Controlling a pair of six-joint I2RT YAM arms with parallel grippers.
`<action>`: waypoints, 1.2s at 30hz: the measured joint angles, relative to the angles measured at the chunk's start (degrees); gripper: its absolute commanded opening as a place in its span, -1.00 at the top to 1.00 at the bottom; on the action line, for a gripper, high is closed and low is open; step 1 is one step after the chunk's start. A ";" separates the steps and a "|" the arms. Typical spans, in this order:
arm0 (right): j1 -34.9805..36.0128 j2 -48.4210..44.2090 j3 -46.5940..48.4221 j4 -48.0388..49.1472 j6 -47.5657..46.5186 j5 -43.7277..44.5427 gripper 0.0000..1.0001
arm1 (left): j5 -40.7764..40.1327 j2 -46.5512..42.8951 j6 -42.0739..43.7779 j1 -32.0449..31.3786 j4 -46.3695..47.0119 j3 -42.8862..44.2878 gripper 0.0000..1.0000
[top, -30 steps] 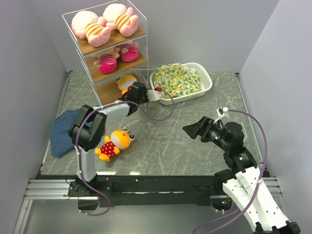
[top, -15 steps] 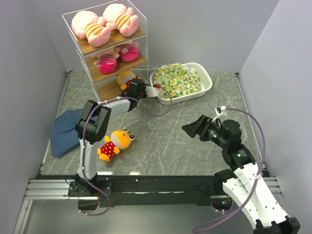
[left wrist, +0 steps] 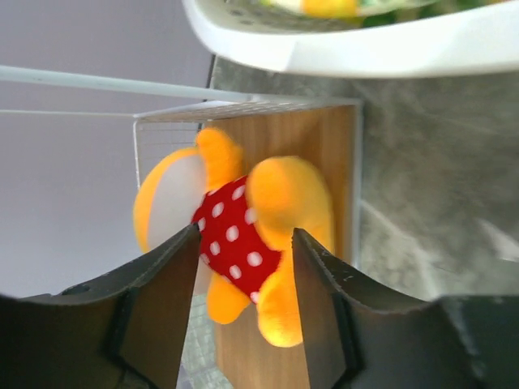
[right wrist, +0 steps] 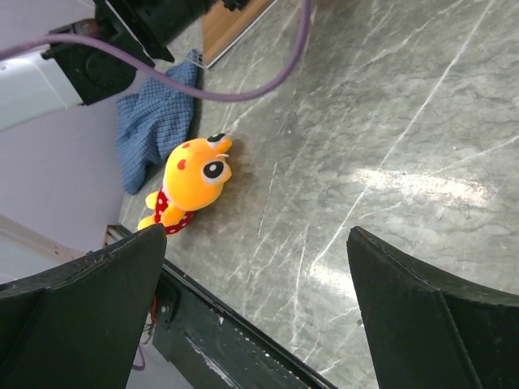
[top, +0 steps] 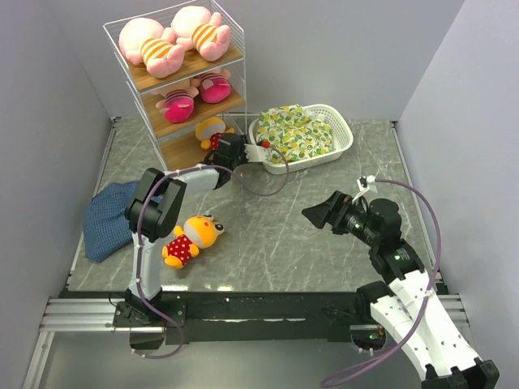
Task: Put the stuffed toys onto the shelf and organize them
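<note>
My left fingers [left wrist: 245,233] flank one orange toy [left wrist: 243,251] on the shelf [top: 188,112], bottom board, by the table's [top: 284,227] far-left corner; gripping or not, I cannot tell. My right fingers [right wrist: 258,233] gape wide. The second orange toy [right wrist: 190,182] lies toward the near-left corner: probably light and squashy, so I'd pinch its belly.

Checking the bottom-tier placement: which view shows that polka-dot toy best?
Left wrist: the toy sits close up, mid-frame, at the bottom board between the jaws. Top external shows only its head and a bit of its body, behind the left gripper. Right wrist misses it.
</note>
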 measured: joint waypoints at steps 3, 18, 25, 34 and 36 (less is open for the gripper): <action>0.00 -0.94 0.02 -0.07 0.02 -0.55 -1.00 | -0.63 -1.73 -1.66 -1.27 -0.07 -2.12 -0.29; 0.00 -8.44 0.07 -2.47 0.46 -1.75 -1.00 | -0.46 -18.88 -23.80 -5.73 -7.65 -5.55 -0.72; 0.00 -8.48 -1.25 -0.61 3.87 -3.52 -0.99 | -0.55 -33.62 -41.70 -8.04 -18.56 -9.16 -0.93; 3.08 3.10 -8.74 9.86 11.34 -5.03 -0.92 | -0.59 -61.79 -54.84 -8.15 -25.86 -24.17 -0.93; 6.01 7.93 -8.74 13.22 12.74 -4.24 -0.89 | -1.14 -66.49 -57.13 -8.04 -27.47 -27.04 -0.93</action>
